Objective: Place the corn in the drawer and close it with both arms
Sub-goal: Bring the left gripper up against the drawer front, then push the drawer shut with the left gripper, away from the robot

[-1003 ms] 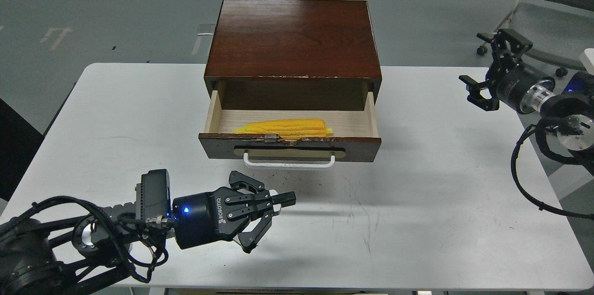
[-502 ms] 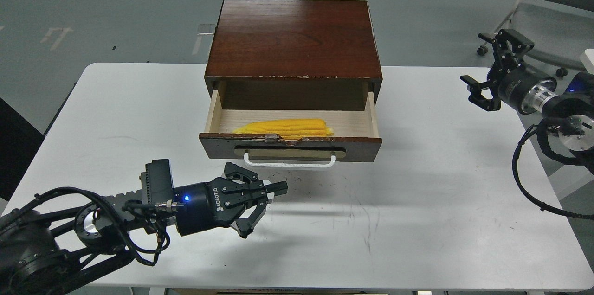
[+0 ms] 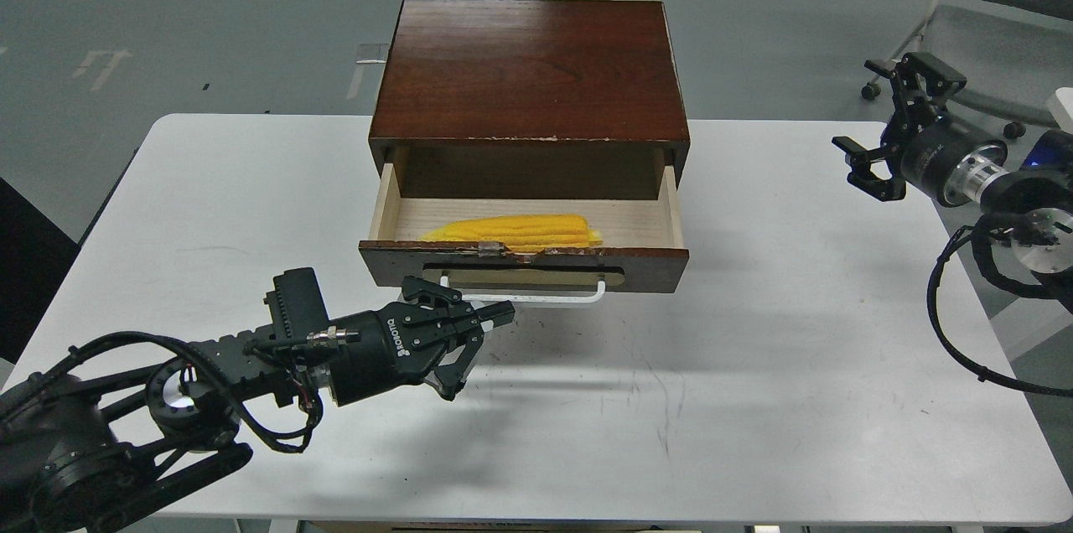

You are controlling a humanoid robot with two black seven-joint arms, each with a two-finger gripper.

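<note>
- Two black robot arms are in view: one enters from the near left, the other from the far right.
- Bright yellow husked corn cob (image 3: 513,232): lies lengthwise inside the dark brown wooden drawer (image 3: 524,263), on its pale wood floor, just behind the front panel, pointed end to the left.
- Drawer: pulled out of its dark wooden cabinet (image 3: 530,68), which stands on the white table (image 3: 754,365). Top edge of the front panel is chipped.
- Left gripper (image 3: 478,332): low over the table, just in front of the drawer front, its tip beside the left end of the white bar handle (image 3: 536,297). Fingers closed, holding nothing. Whether it touches the handle cannot be told.
- Right gripper (image 3: 890,131): raised at the far right edge of the table, well apart from the drawer. Fingers apart, empty.
- Step in hand, by judgement: placing is done; closing remains.
- Next move calls for a steady, square push on the front panel towards the cabinet. An off-centre push could skew the drawer or shift the cabinet, so the right arm should brace or share the push.
</note>
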